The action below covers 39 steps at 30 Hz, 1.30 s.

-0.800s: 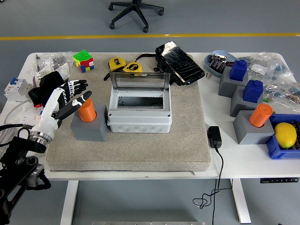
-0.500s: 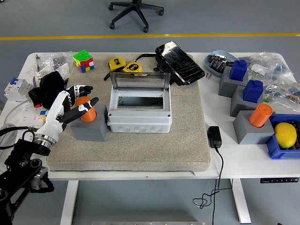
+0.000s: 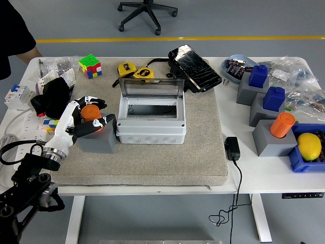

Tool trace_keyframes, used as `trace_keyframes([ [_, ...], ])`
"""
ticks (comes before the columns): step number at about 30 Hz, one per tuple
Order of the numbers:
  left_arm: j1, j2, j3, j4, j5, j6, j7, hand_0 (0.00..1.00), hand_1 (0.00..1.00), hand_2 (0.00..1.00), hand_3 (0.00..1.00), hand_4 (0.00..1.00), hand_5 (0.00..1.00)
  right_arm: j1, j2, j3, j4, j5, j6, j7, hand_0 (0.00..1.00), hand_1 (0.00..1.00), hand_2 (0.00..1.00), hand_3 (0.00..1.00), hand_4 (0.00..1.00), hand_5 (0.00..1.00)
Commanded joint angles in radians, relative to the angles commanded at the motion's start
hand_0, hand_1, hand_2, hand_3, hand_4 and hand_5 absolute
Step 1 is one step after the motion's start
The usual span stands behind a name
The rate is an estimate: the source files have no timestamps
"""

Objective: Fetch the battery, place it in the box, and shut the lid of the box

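Observation:
An orange cylindrical battery [image 3: 92, 111] stands upright in a grey block [image 3: 97, 141] at the left of the beige mat. My left hand [image 3: 98, 113], white and black, comes in from the lower left. Its fingers [image 3: 90, 100] curl over the battery's far side and the thumb presses its near side. Just right of the block is the grey box [image 3: 151, 130], its clear lid [image 3: 151, 90] standing open and its inside looking bare. My right hand is out of view.
A second orange battery [image 3: 282, 124] and two blue ones [image 3: 259, 75] sit in grey blocks at the right, beside a blue bin [image 3: 299, 162] holding a lemon. Tape measures, a Rubik's cube and a black pouch lie behind the box. A person's dark sleeve [image 3: 12, 30] shows at the top left.
My left hand moved right and closed its fingers around the orange battery. A person's sleeve came into view at the top left.

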Motion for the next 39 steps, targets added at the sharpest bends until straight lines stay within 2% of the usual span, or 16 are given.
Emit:
trace_keyframes([
  [3, -0.006, -0.005, 0.007, 0.006, -0.042, -0.006, -0.004, 0.611, 0.522, 0.475, 0.504, 0.991, 0.067, 0.000, 0.000, -0.001, 0.000, 0.001, 0.000, 0.000, 0.569, 0.638, 0.636, 0.539, 0.859, 0.401],
  [4, -0.007, -0.006, 0.009, 0.007, -0.047, -0.007, -0.004, 0.480, 0.427, 0.404, 0.446, 0.869, 0.002, 0.000, 0.000, -0.001, 0.000, 0.001, 0.000, 0.000, 0.569, 0.639, 0.638, 0.539, 0.859, 0.401],
  [9, -0.015, -0.014, 0.025, 0.022, -0.081, -0.010, -0.005, 0.480, 0.427, 0.404, 0.446, 0.869, 0.002, 0.001, 0.000, -0.002, 0.000, 0.002, 0.001, 0.000, 0.569, 0.639, 0.638, 0.539, 0.859, 0.401],
  [10, -0.015, -0.015, 0.027, 0.023, -0.087, -0.011, -0.007, 0.367, 0.348, 0.346, 0.385, 0.858, 0.002, 0.001, 0.001, -0.002, 0.000, 0.001, 0.001, 0.000, 0.569, 0.637, 0.637, 0.539, 0.858, 0.401],
  [15, -0.022, -0.019, 0.035, 0.027, -0.115, -0.009, -0.016, 0.367, 0.348, 0.346, 0.385, 0.858, 0.002, 0.000, 0.000, -0.003, 0.001, 0.001, 0.000, 0.001, 0.569, 0.637, 0.637, 0.539, 0.858, 0.401],
  [16, -0.024, -0.021, 0.036, 0.028, -0.119, -0.007, -0.018, 0.199, 0.166, 0.205, 0.208, 0.550, 0.002, 0.000, 0.000, -0.003, 0.001, 0.001, 0.000, 0.001, 0.569, 0.638, 0.636, 0.539, 0.858, 0.401],
  [21, -0.032, -0.026, 0.041, 0.030, -0.137, -0.011, -0.018, 0.199, 0.166, 0.205, 0.208, 0.550, 0.002, 0.000, -0.001, -0.006, 0.001, 0.002, -0.001, 0.002, 0.569, 0.638, 0.636, 0.539, 0.858, 0.401],
  [22, -0.034, -0.027, 0.043, 0.030, -0.138, -0.012, -0.015, 0.146, 0.073, 0.137, 0.175, 0.022, 0.002, 0.000, 0.000, -0.006, 0.000, 0.002, -0.001, 0.002, 0.569, 0.637, 0.637, 0.539, 0.858, 0.401],
  [33, -0.054, -0.029, 0.057, 0.016, -0.162, -0.007, -0.029, 0.131, 0.063, 0.111, 0.156, 0.002, 0.002, 0.001, 0.000, -0.006, 0.001, 0.003, -0.004, 0.006, 0.569, 0.636, 0.635, 0.538, 0.857, 0.400],
  [39, -0.066, -0.016, 0.059, -0.053, -0.085, 0.026, -0.021, 0.133, 0.063, 0.110, 0.155, 0.002, 0.002, -0.002, 0.000, -0.007, 0.000, 0.004, -0.005, 0.007, 0.567, 0.637, 0.635, 0.539, 0.857, 0.401],
])
